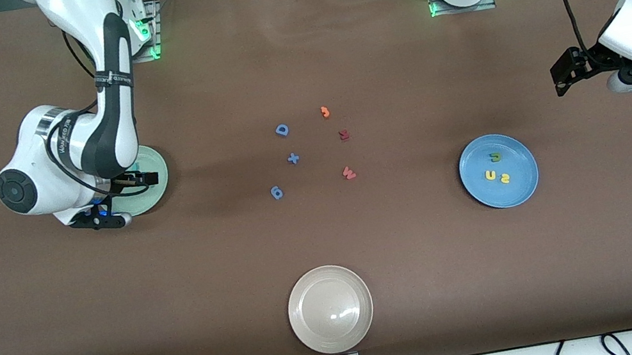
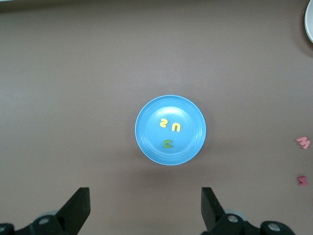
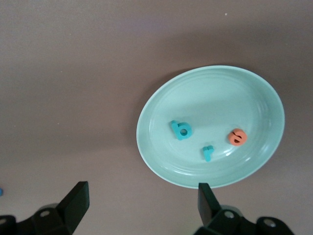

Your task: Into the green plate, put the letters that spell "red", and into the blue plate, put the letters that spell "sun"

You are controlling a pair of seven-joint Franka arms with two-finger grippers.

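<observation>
The green plate [image 3: 220, 93] holds a teal "d" [image 3: 182, 130], a teal "r" [image 3: 207, 152] and an orange "e" [image 3: 237, 136]. In the front view my right arm covers most of this plate [image 1: 157, 169]. My right gripper [image 3: 142, 203] hangs open and empty over the table, just off the plate's rim. The blue plate [image 1: 519, 184] carries a dark green "n" [image 1: 495, 157], a yellow "u" [image 1: 490, 175] and a yellow "s" [image 1: 504, 177]. My left gripper [image 2: 145, 208] is open and empty, high over the table and off the blue plate [image 2: 151, 132], toward the left arm's end.
Mid-table lie loose letters: a blue D [image 1: 282, 130], a blue plus [image 1: 293, 158], another blue piece [image 1: 276, 193], an orange piece [image 1: 325, 112], a dark red letter [image 1: 344, 134] and a red W [image 1: 349, 173]. A beige plate [image 1: 325, 280] sits near the front edge.
</observation>
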